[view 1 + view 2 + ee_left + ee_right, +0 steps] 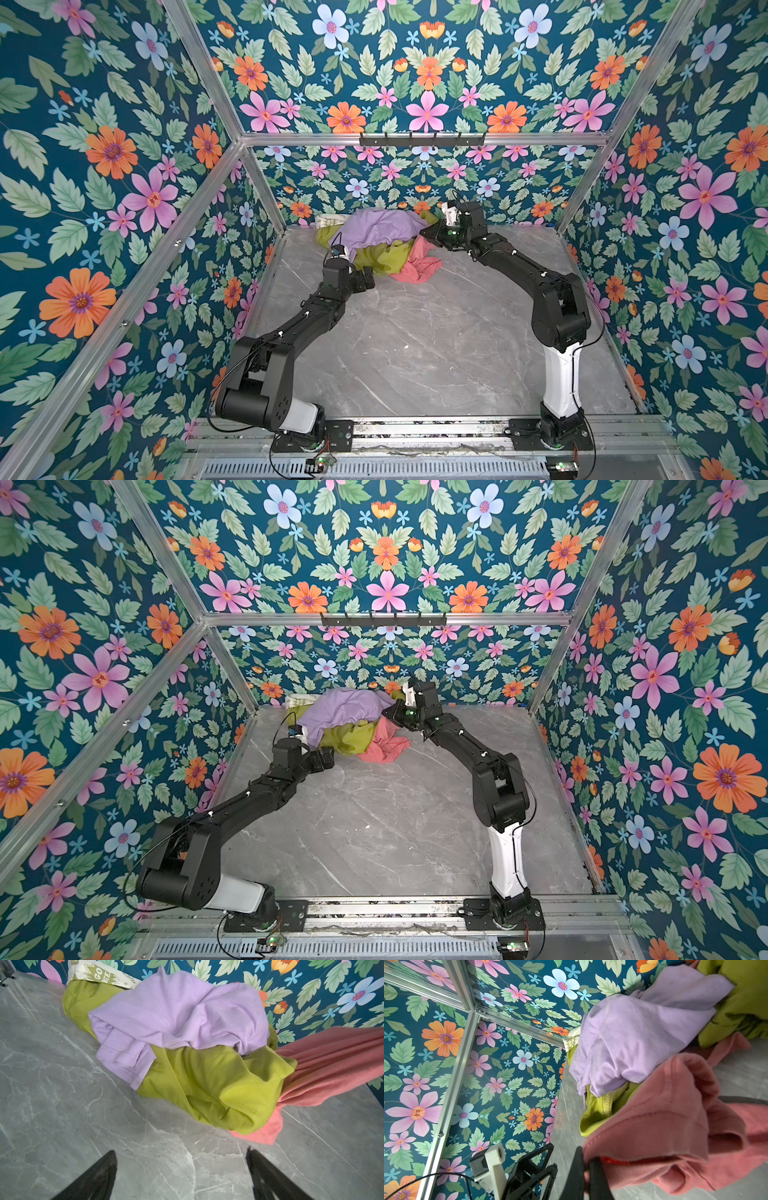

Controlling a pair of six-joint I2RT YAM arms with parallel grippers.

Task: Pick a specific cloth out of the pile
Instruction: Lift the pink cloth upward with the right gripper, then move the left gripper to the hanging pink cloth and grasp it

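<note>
The grey marble-patterned worktop (436, 340) lay mostly bare, its only load pushed up near the flowered back wall (415, 174). Two black arms reached in from the near edge: the left arm (307, 307) toward the near left side of the heap, the right arm (523, 270) to its right end.

The pile (345, 725) of crumpled soft garments sat in layers, which likely explains an approach from the side rather than from above. The lilac-purple jersey garment (376, 228) draped over the top, weighing on everything beneath. The olive-green smooth fabric garment (384, 259) bulged out below it toward the front.

The plain salmon-pink soft cloth (419, 266), the one wanted, lay at the right front edge of the pile, partly tucked under the olive-green garment and partly spilled onto the worktop. In the left wrist view a stretch of it ran taut in pleats away from under the green, which I judge to mean it was under a sideways pull. A cream fabric printed with green lettering (99, 974) poked out at the far left end.

The right jaws were pressed together on a hemmed fold of the salmon-pink cloth, as the right wrist view showed; gripping an edge would let the rest slide free. The left jaws stood spread wide and empty, low over bare worktop just in front of the pile. They were probably placed to hold the other garments back if they dragged along.
</note>
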